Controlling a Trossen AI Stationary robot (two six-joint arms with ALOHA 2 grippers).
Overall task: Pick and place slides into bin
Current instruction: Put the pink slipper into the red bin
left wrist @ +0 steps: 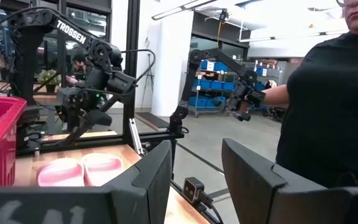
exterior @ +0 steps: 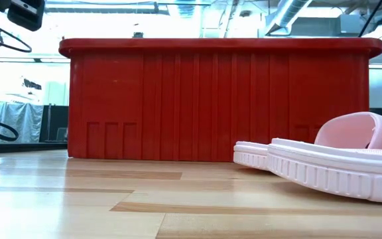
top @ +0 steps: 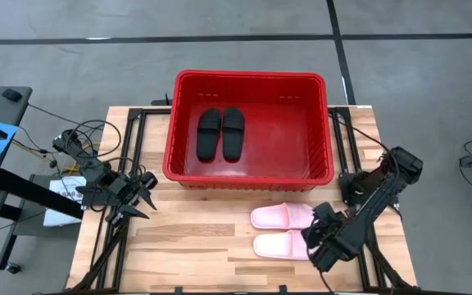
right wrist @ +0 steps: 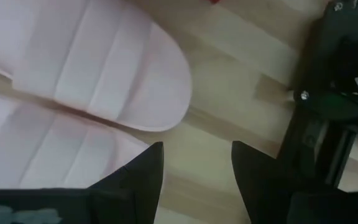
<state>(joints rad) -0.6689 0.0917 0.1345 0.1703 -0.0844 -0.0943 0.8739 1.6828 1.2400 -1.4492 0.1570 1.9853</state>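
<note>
Two black slides [top: 220,133] lie side by side on the floor of the red bin [top: 318,168]. Two pink slides lie sole-down on the table in front of the bin: the far one [top: 281,216] and the near one [top: 283,245]. My right gripper [top: 311,240] is open just right of the near pink slide's end, its fingers [right wrist: 143,168] over the table beside both pink slides [right wrist: 104,68]. My left gripper [top: 147,197] is open and empty at the table's left, clear of the bin.
The bin's ribbed front wall [exterior: 217,99] stands across the middle of the table. Black frame rails [top: 129,156] run along the table's left and right sides. A person in black [left wrist: 328,106] stands beyond the table's front edge. Bare wood lies at the front left [top: 179,254].
</note>
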